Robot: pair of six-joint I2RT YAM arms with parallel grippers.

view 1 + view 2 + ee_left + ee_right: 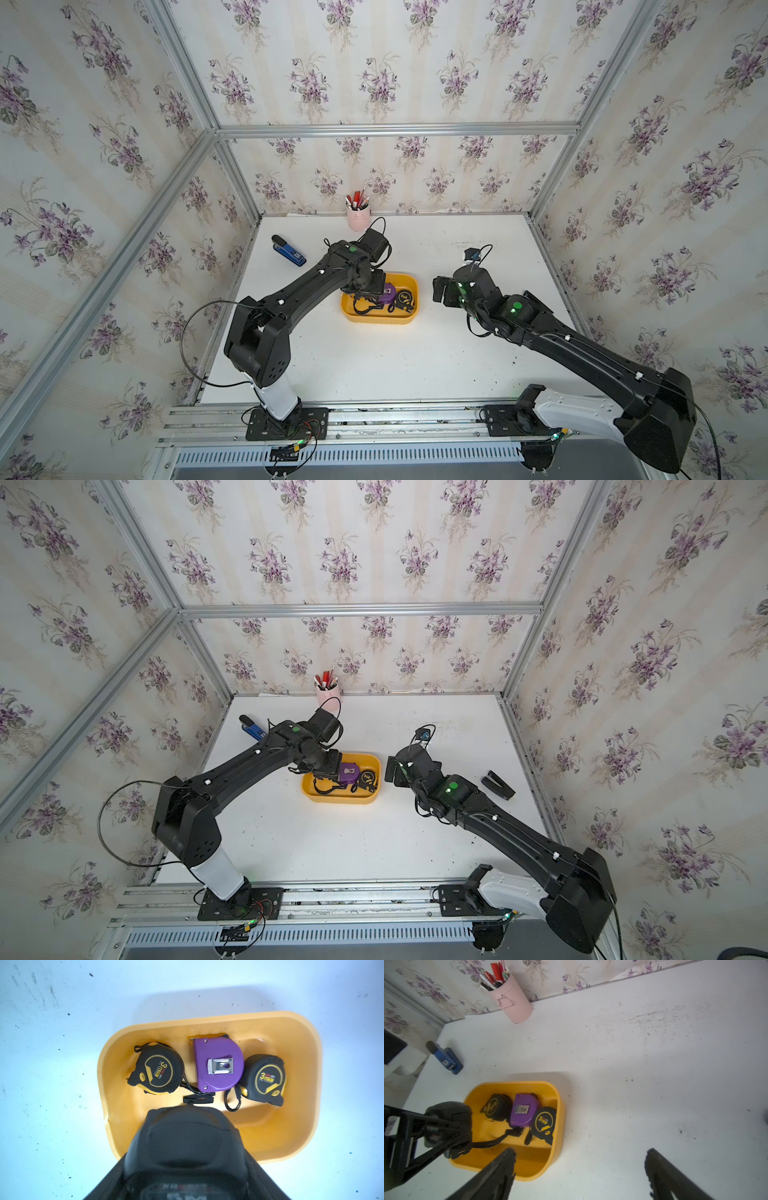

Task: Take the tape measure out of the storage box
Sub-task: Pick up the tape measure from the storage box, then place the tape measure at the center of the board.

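upper left of a top view: blue stapler (289, 251) on the tabletop (395, 365), not involved. next, the left arm (307, 282) reaches in toward frame centre. the pink pen cup (358, 217) stands just above it in frame, at the back edge. centre: the storage box (378, 319), with the left jaws over its left end. the left jaws are clenched on a black tape measure (450, 1110). the right wrist view shows it at left of frame, pinched from both sides and raised at the box's left rim. its wrist strap (492, 1142) trails down onto the box floor. the left wrist view shows three more lying flat and close together in the box. left to right these are a black-and-yellow tape measure (159, 1071), a purple tape measure (218, 1066) clip side up, and a second black-and-yellow tape measure (266, 1079). right of centre: the right arm (540, 328), right jaws spread wide with nothing between them, over bare tabletop just right of the box. far right in a top view: a black wedge-shaped object (498, 785), untouched. progress, my reading: grasp made, lift begun. the carry clear of the rim and the set-down on the tabletop are left. the strap may snag the neighbours.
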